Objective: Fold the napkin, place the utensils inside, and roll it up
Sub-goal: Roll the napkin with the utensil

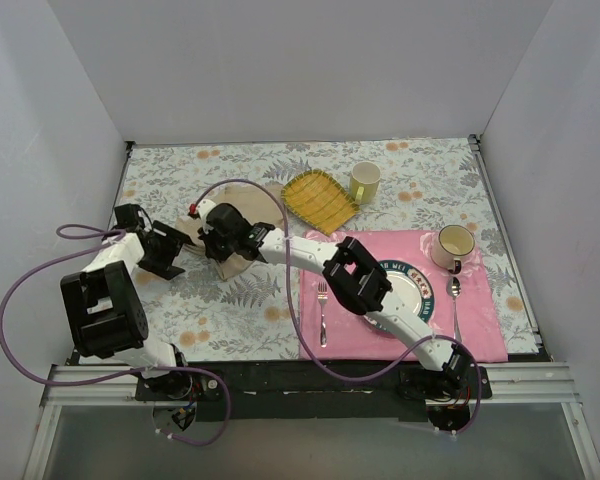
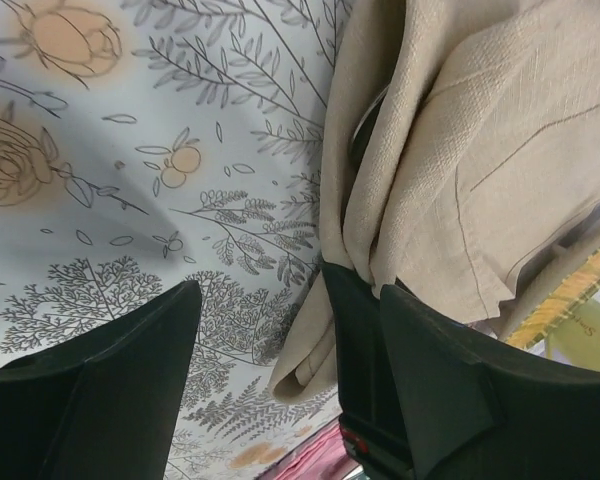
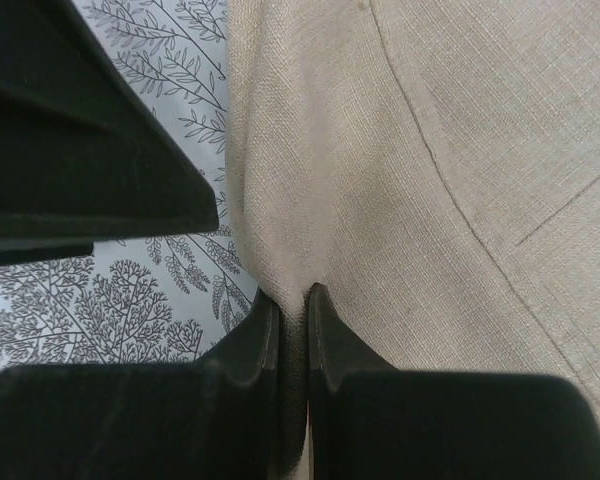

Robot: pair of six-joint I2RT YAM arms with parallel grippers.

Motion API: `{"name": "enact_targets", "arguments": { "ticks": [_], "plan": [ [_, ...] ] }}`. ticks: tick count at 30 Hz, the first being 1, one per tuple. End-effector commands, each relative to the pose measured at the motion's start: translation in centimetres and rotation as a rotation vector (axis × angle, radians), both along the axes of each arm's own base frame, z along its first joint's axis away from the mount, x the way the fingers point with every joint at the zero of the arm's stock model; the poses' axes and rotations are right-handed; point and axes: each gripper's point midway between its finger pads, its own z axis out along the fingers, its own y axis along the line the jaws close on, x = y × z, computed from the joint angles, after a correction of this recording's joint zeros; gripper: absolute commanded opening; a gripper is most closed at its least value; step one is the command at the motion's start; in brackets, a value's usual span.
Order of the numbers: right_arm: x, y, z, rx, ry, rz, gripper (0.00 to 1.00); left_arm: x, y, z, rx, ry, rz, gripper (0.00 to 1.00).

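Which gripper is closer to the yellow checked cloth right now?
Right. The right gripper pinches the napkin just left of the yellow checked cloth; the left gripper is open, farther left, across the napkin.

Left gripper (image 1: 183,243) and right gripper (image 1: 212,232) crowd over the napkin (image 1: 238,266).

On the table (image 1: 230,300): one beige napkin (image 1: 236,265) at ten o'clock, one yellow checked cloth (image 1: 320,198) at twelve, one pink mat (image 1: 480,325) at four. One plate (image 1: 420,275). Two mugs: yellow-green mug (image 1: 364,181), pale mug (image 1: 452,246). One fork (image 1: 322,310) and one spoon (image 1: 454,300) show.
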Motion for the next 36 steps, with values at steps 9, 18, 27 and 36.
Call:
{"name": "enact_targets", "arguments": {
  "ticks": [9,18,27,36],
  "plan": [
    [-4.1,-0.6,-0.5,0.174,0.411,0.053,0.01,2.9,-2.5,0.7,-0.039,-0.060,-0.043,0.73],
    [-3.9,-1.1,-0.8,0.237,0.504,0.048,0.01,2.8,-1.9,-1.9,0.027,0.107,0.031,0.68],
    [-3.9,-1.5,-0.2,0.243,0.503,0.074,0.01,3.2,-1.1,-1.7,0.125,0.103,-0.005,0.24],
    [-3.9,-2.1,1.6,0.157,0.393,0.132,0.11,2.8,-2.4,-2.1,0.103,0.124,-0.040,0.00]
  ]
}}
